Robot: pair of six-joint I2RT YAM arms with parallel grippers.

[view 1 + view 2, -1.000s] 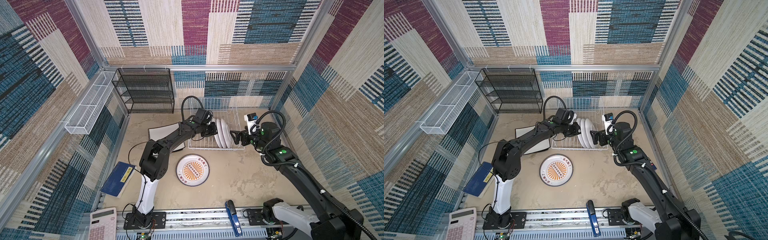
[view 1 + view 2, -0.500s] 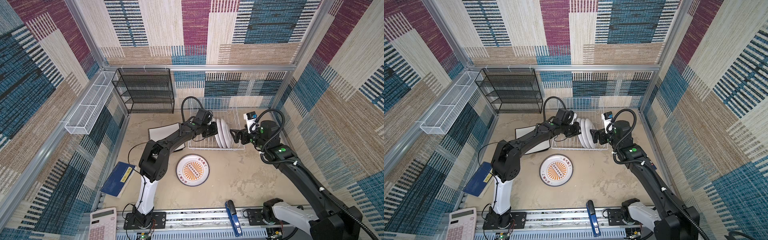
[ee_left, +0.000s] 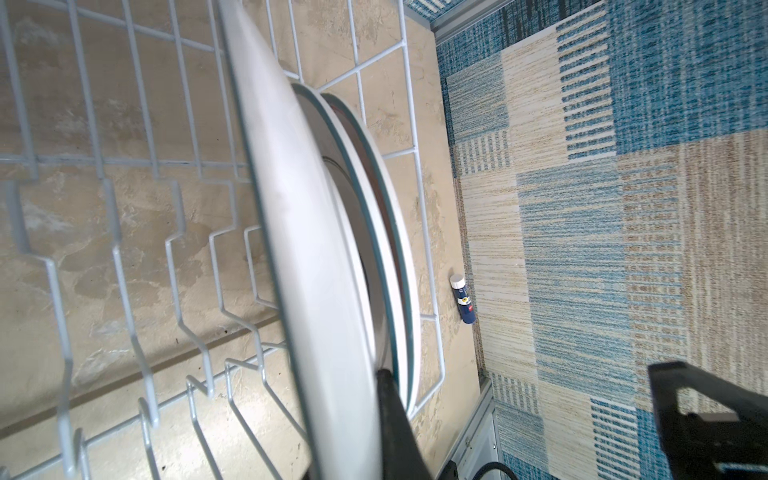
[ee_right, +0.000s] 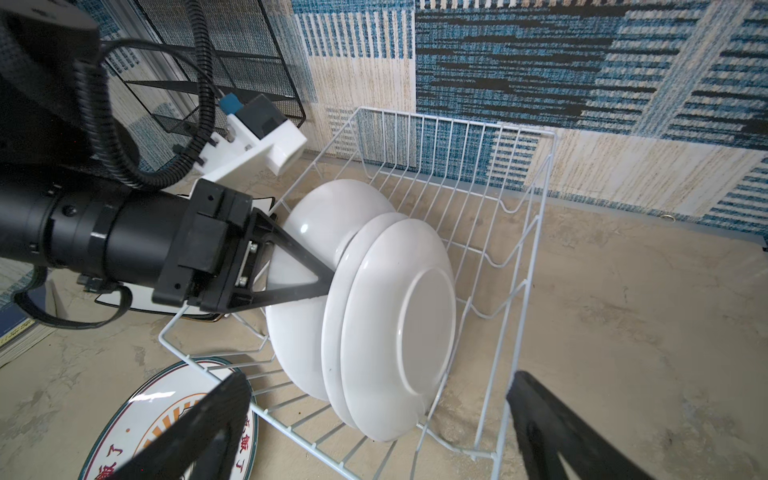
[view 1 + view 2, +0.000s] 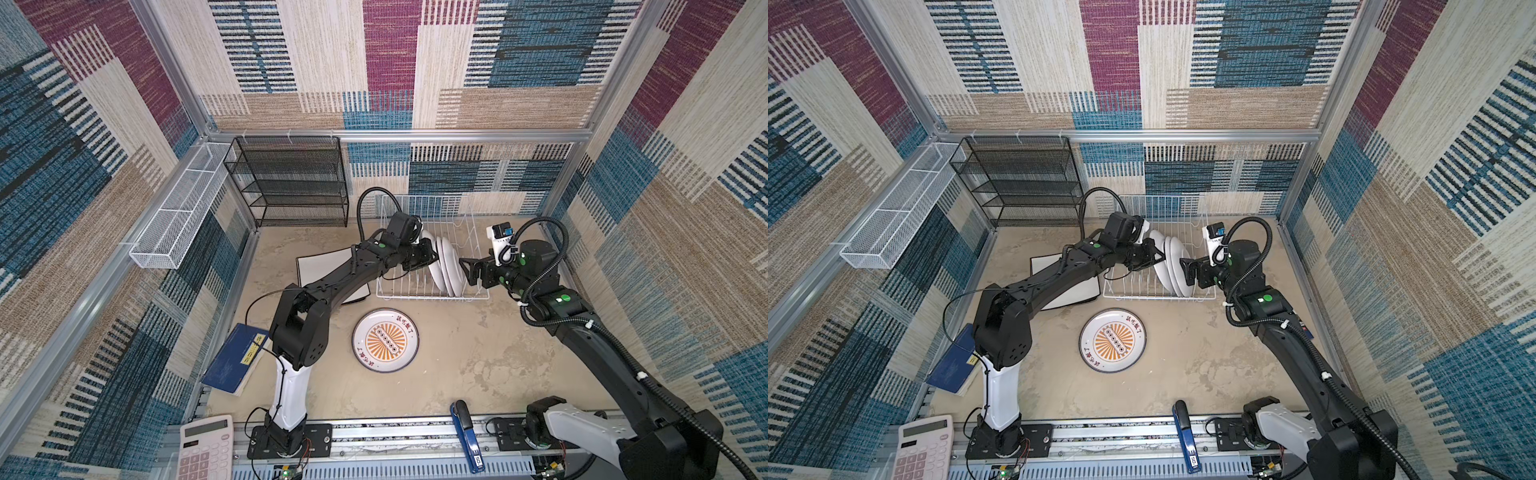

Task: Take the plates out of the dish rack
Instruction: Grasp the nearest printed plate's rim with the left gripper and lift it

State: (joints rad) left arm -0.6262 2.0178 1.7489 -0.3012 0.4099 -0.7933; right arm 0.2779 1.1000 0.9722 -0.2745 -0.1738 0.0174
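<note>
Dish rack [image 5: 432, 210]: white wire, on the surface [image 5: 478, 361] close to the back wall.
Plates in rack: 3 round white ones on edge between the tines, bunched toward the rack's right end, plain backs turned to the right arm.
First plate [image 4: 307, 332]: the one of the 3 nearest the left arm, lifted partly out of its slot.
Left hand [image 5: 433, 258]: reaches over the rack's left half, clenched on the first plate's upper rim; 1 finger [image 4: 291, 270] lies against the plate's back, the other is hidden behind the plate.
Right hand [image 5: 465, 271]: released, fingers spread wide, grasping nothing; level with the last plate [image 4: 415, 316], at the rack's right end. Contact with that plate: cannot tell.
Sunburst plate [image 5: 385, 340]: flat, face up on the surface, just in front of the rack.
Square plate [image 5: 320, 268]: white with a dark edge, flat on the surface left of the rack, partly under the left arm.
Black mesh shelf [image 5: 291, 183]: against the back wall, left of the rack.
</note>
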